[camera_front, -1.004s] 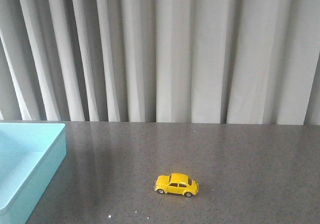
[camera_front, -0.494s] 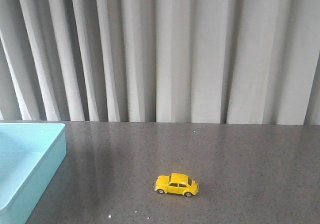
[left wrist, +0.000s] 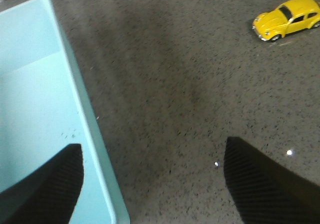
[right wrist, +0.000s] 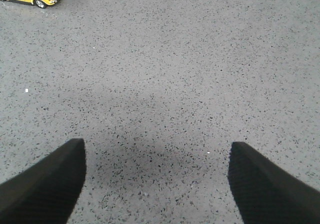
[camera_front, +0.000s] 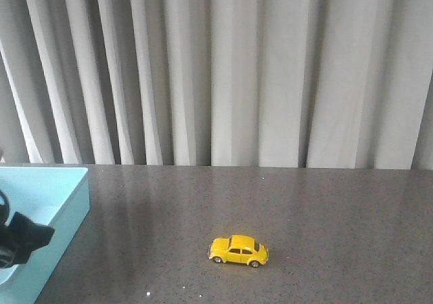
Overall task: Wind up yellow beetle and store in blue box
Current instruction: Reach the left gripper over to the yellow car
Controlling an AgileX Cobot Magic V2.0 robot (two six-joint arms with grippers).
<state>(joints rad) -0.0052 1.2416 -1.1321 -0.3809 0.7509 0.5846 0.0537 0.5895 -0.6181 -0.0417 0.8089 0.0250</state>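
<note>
1. Table (camera_front: 325, 209): dark grey speckled stone top.
2. Blue box (camera_front: 64, 202): light turquoise shallow tray at the table's left edge.
3. Left gripper (left wrist: 152, 176): released, in the air above the box wall.
4. Right gripper (right wrist: 156, 181): released, holding nothing.
5. Yellow beetle (camera_front: 238, 251): small toy car, on the tabletop, well apart from the box.

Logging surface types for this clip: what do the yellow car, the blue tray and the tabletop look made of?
Yellow beetle: glossy painted body, likely die-cast metal or plastic, by its highlights. Blue box: smooth matte plastic, probably. Table: dark speckled stone-like top, faintly reflective.

bare table (camera_front: 325, 209) all round yellow beetle (camera_front: 238, 250), blue box (camera_front: 64, 209) well apart
</note>
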